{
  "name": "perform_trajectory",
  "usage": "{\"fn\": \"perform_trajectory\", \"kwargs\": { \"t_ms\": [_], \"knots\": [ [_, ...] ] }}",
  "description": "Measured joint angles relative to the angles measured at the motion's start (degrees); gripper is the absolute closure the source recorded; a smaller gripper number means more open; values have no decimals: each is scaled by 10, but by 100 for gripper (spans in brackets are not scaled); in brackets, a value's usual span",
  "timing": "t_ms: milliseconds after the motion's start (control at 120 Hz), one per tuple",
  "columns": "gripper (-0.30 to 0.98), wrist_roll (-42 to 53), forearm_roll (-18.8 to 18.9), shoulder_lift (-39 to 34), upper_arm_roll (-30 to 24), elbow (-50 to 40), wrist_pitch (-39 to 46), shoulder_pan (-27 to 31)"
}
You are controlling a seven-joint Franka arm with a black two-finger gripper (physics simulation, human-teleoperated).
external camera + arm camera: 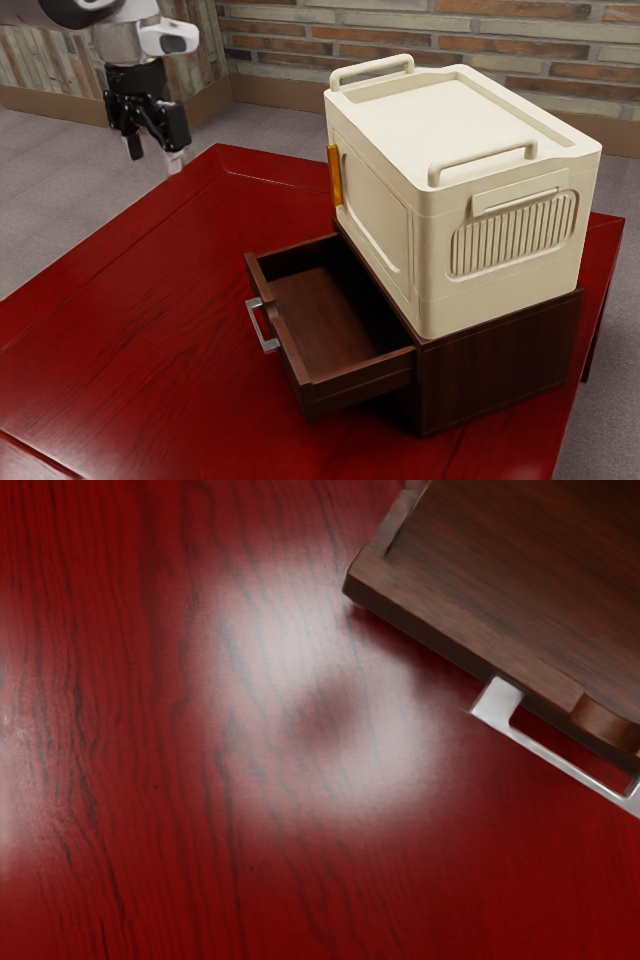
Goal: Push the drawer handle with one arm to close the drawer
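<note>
Silver handle (560, 763) is projecting from the brown drawer (328, 318), which is standing open forward of and below your pincer (155, 156), well apart from it. Your pincer is hanging above the red table (150, 310), its fingers standing spread.

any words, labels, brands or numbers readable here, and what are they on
None that I can read: no words, brands, numbers or signs show on the cream box, the drawer, its metal handle or the red table.
The raised panel above the box's vent slots looks blank.
</note>
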Motion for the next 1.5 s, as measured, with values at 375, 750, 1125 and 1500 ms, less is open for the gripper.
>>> {"fn": "perform_trajectory", "kwargs": {
  "t_ms": [375,750,1125,1500],
  "knots": [
    [28,33,0,-110,5,-271,108,4],
    [73,139,45,-101,2,-478,419,-24],
    [78,212,40,-82,-1,-521,521,-75],
    [78,265,0,-68,-14,-508,538,-109]
  ]
}}
